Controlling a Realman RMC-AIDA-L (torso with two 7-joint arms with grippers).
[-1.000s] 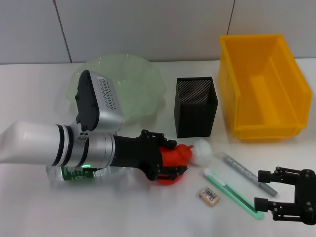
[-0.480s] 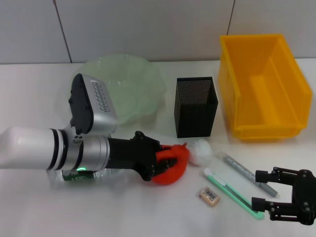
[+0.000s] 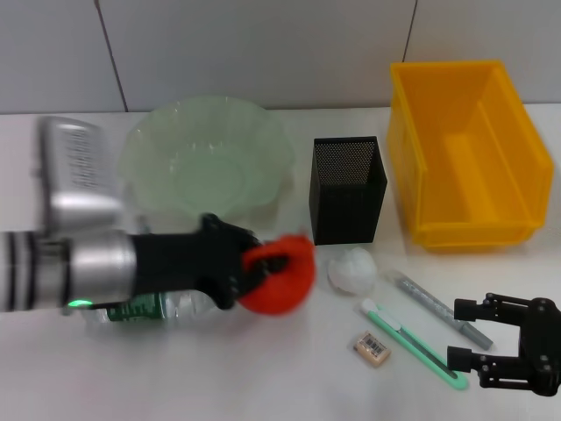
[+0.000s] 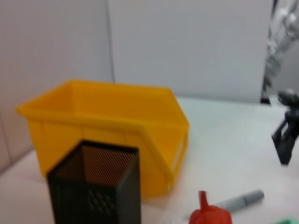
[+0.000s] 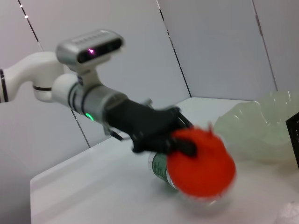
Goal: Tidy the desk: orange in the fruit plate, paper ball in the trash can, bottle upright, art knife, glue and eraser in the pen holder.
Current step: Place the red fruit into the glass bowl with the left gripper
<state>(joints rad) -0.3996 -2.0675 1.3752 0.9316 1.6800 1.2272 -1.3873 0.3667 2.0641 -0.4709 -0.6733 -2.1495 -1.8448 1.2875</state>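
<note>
Orange: the orange (image 3: 279,274) sits left of centre in the head view, below the fruit plate (image 3: 153,153), and looks lifted off the table (image 3: 263,377).
Handling: firm, rounded and dull-skinned, likely moderately heavy; it could roll in a narrow hold, so a grip across its widest part suits best.
Left pincer: the left pincer (image 3: 259,270) is closed around the orange from the left.
Bottle: the bottle (image 3: 162,309) lies on its side under the left arm, lower left.
Paper ball: the paper ball (image 3: 352,269) is just right of the orange.
Right pincer: the right pincer (image 3: 460,335) rests spread and empty, lower right.
</note>
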